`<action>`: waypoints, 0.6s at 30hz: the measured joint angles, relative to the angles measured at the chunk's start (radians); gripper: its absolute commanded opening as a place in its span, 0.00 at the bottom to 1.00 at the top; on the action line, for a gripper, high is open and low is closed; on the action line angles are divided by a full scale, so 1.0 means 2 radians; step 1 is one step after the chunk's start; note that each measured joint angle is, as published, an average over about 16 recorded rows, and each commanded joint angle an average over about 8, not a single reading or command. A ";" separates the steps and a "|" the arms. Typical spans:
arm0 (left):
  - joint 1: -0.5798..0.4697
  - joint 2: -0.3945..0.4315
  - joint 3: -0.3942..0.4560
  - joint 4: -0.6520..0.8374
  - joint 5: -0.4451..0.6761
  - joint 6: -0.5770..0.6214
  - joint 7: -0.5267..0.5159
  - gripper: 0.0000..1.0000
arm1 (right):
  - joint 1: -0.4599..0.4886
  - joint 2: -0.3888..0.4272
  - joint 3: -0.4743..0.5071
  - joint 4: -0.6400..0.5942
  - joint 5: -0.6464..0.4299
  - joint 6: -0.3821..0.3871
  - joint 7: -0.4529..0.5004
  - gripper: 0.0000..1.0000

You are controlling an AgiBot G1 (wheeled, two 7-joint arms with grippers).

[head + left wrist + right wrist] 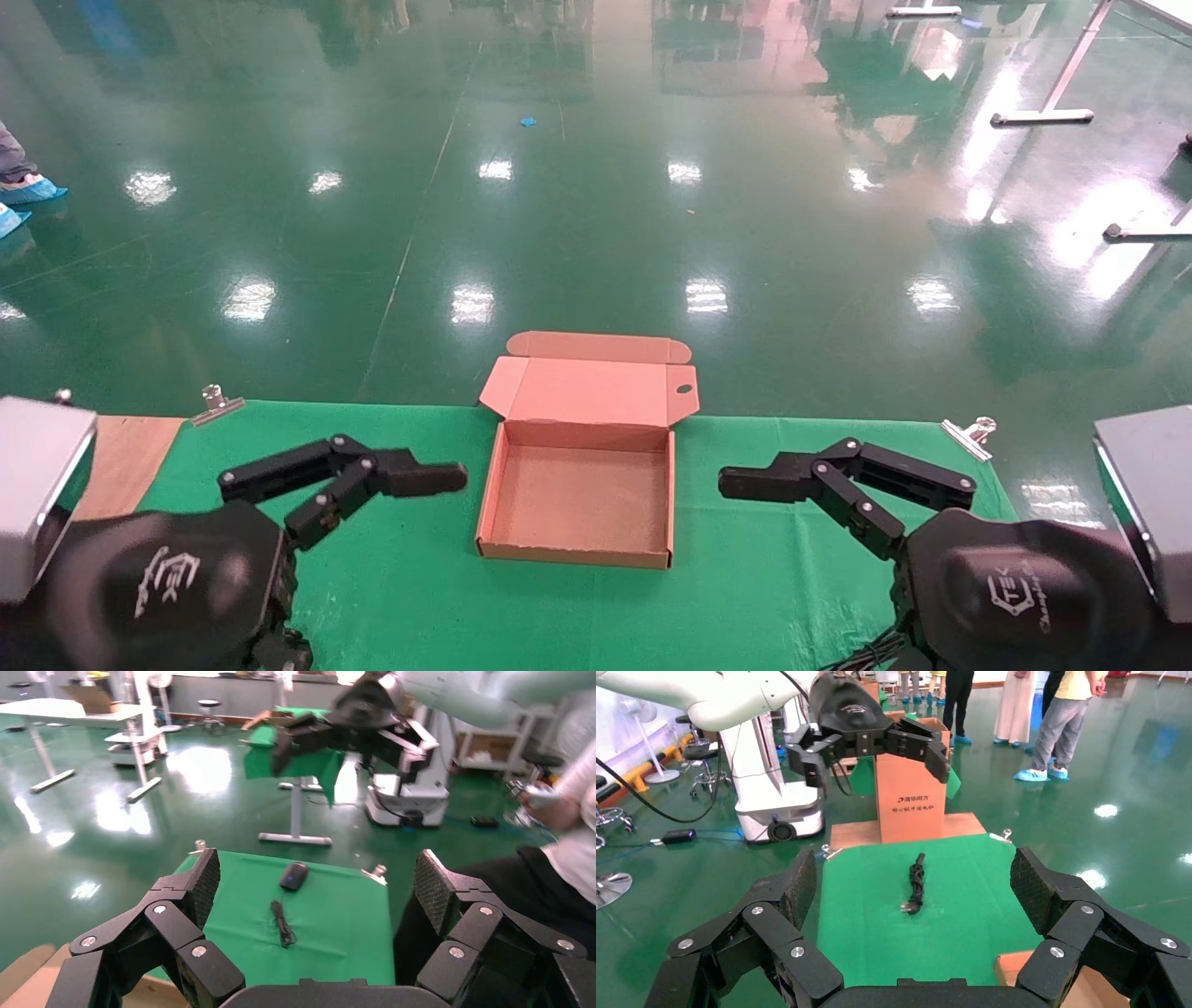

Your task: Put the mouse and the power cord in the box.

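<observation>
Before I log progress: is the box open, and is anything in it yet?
Open and empty: the box has its lid folded back, and only bare cardboard floor shows inside.

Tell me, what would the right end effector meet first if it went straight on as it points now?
Probably the power cord on the green cloth; the box lies aside of that line. Depth is unclear.
</observation>
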 measured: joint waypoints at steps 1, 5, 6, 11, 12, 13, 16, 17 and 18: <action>-0.002 0.001 0.003 0.003 0.007 0.002 0.003 1.00 | 0.002 0.000 -0.003 -0.001 -0.007 -0.001 -0.003 1.00; -0.014 0.009 0.021 0.021 0.043 0.010 0.018 1.00 | 0.014 -0.004 -0.017 -0.005 -0.047 -0.006 -0.018 1.00; -0.018 0.012 0.027 0.028 0.054 0.013 0.023 1.00 | 0.018 -0.005 -0.022 -0.006 -0.061 -0.007 -0.023 1.00; -0.039 0.029 0.062 0.073 0.121 0.019 0.053 1.00 | 0.041 -0.016 -0.055 -0.018 -0.145 -0.010 -0.047 1.00; -0.044 0.034 0.069 0.085 0.135 0.020 0.060 1.00 | 0.046 -0.020 -0.062 -0.021 -0.164 -0.010 -0.052 1.00; -0.049 0.038 0.076 0.096 0.148 0.019 0.068 1.00 | 0.051 -0.023 -0.070 -0.025 -0.183 -0.009 -0.058 1.00; -0.063 0.054 0.097 0.137 0.190 0.015 0.093 1.00 | 0.067 -0.036 -0.094 -0.041 -0.243 -0.005 -0.076 1.00; -0.068 0.060 0.104 0.151 0.206 0.012 0.102 1.00 | 0.073 -0.042 -0.102 -0.047 -0.264 -0.003 -0.082 1.00; -0.074 0.066 0.112 0.166 0.221 0.009 0.111 1.00 | 0.079 -0.047 -0.110 -0.055 -0.284 0.000 -0.089 1.00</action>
